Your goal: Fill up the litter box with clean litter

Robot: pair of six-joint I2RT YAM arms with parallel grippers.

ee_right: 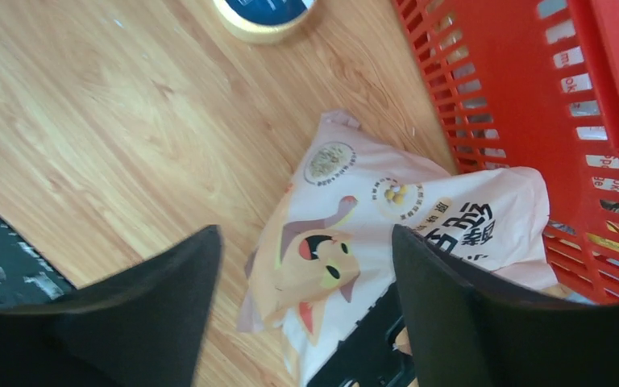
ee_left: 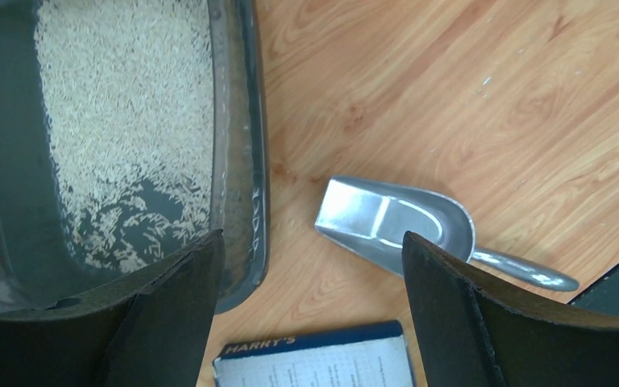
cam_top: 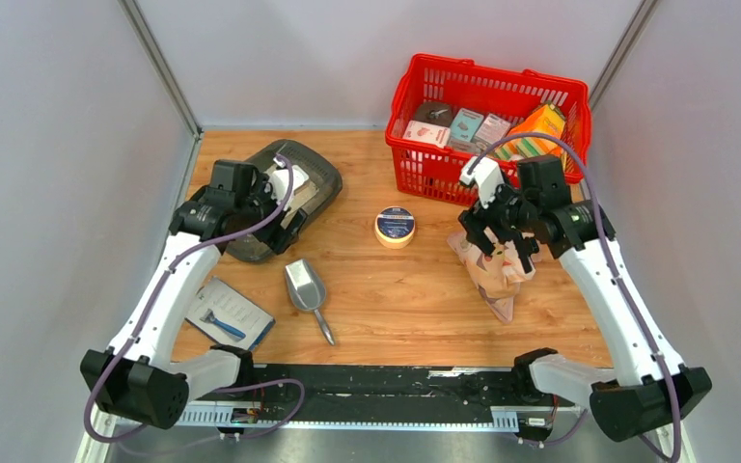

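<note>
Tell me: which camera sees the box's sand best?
Left wrist view: the litter lies close, grains clear in the litter box. In the top view the left arm hides most. The right wrist view misses it.

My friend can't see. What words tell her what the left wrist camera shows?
A dark grey litter box, partly covered with pale litter, fills the left side, seen from above between the open left claw's two black fingers. Right of it on the wooden table lies an empty silver scoop, and a blue-edged Harry's package peeks in below.
</note>
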